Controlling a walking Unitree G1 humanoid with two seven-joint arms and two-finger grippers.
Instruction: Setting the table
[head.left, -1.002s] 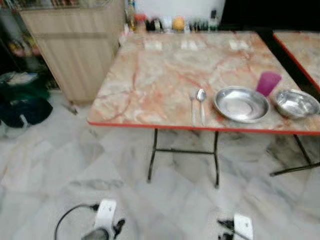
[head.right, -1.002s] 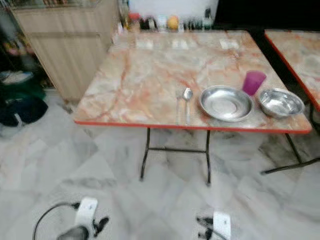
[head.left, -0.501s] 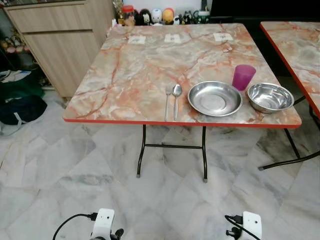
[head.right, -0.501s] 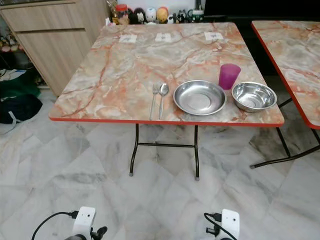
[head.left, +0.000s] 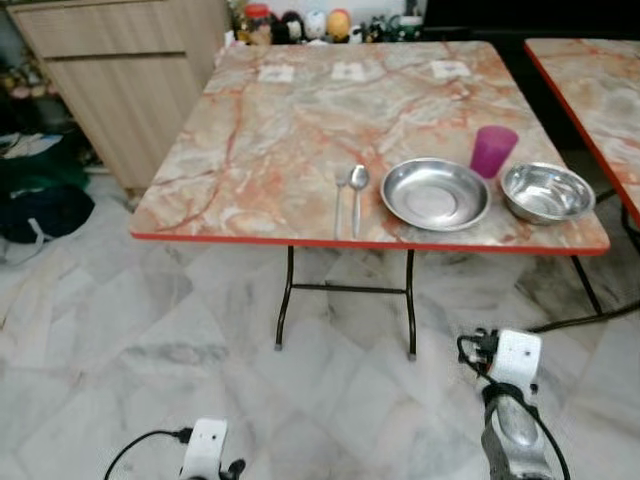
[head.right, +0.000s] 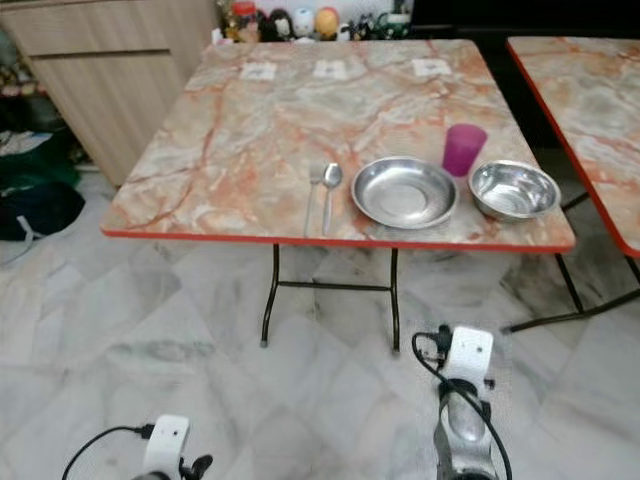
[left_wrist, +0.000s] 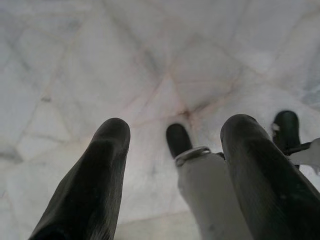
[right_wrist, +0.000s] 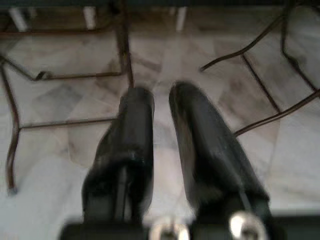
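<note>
Standing near the front edge of the marble-patterned table (head.left: 300, 130), a place setting is laid out in a row: fork (head.left: 339, 203) and spoon (head.left: 357, 195) side by side, the steel plate (head.left: 435, 193) just beside them, the steel bowl (head.left: 547, 192) next to the plate and the purple cup (head.left: 493, 150) behind the gap between plate and bowl. Such a grouping is judged to be meant for a diner seated at that front edge, which would explain why everything is kept close to the red rim rather than spread across the top.

All of it lies well ahead of and above the right gripper (right_wrist: 161, 100), which is raised over the floor below the table's front edge, facing the dark metal legs (right_wrist: 125, 45); its two black fingers (right_wrist: 200, 145) are held narrowly apart and nothing is between them. The left gripper (left_wrist: 172, 145) hangs low over the pale marble floor (head.left: 120, 330), its fingers spread wide and empty.

Most of the tabletop behind the setting is bare, apart from three paper slips (head.left: 349, 71) and small ornaments (head.left: 300, 22) along the far edge, so room for reaching is ample. A second table (head.left: 595, 80) stands off to the right, a wooden cabinet (head.left: 120, 70) off to the left.
</note>
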